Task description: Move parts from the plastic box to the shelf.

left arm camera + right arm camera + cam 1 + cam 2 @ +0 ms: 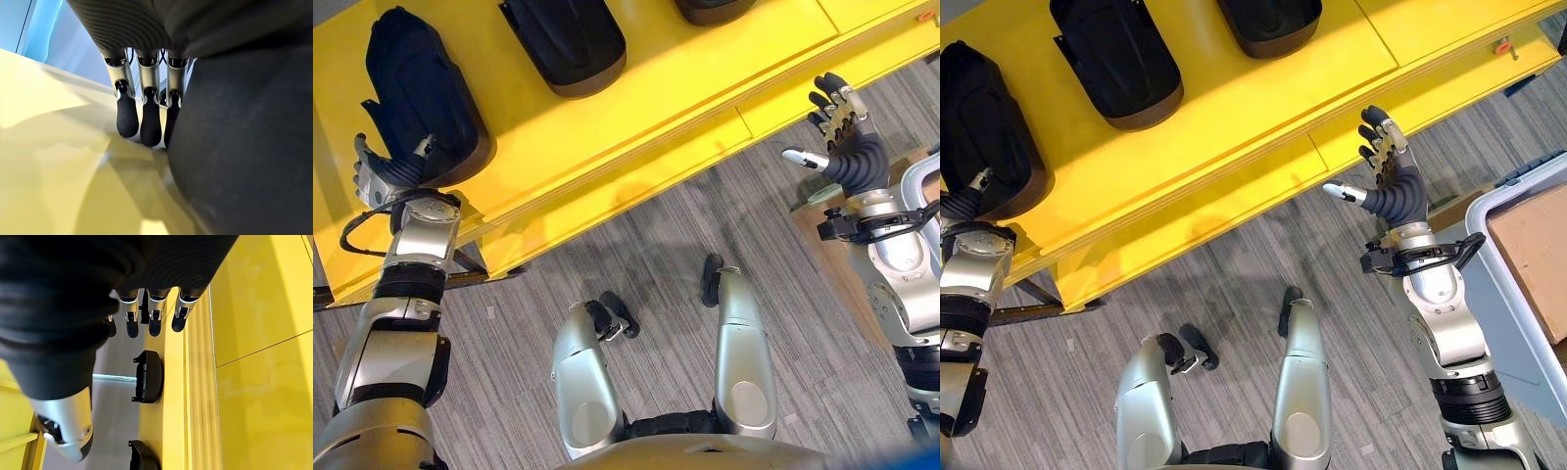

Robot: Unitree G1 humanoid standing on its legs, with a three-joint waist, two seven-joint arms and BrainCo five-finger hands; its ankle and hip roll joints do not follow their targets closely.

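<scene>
Left hand (384,168): straight fingers resting against the leftmost black part (416,88) on the yellow shelf (646,108).
Right hand (1386,181): spread wide, holding nothing, beside the shelf's front edge.
Other parts: second part (1116,59) and third part (1268,20) farther along.
Plastic box (1513,284): right, on grey carpet (666,235).

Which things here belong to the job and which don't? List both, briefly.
Job:
- yellow shelf
- black parts on it: one at the left hand, a second, a third
- plastic box
- left hand, fingers against the first part
- right hand, open, empty

Not the job:
- striped grey floor
</scene>
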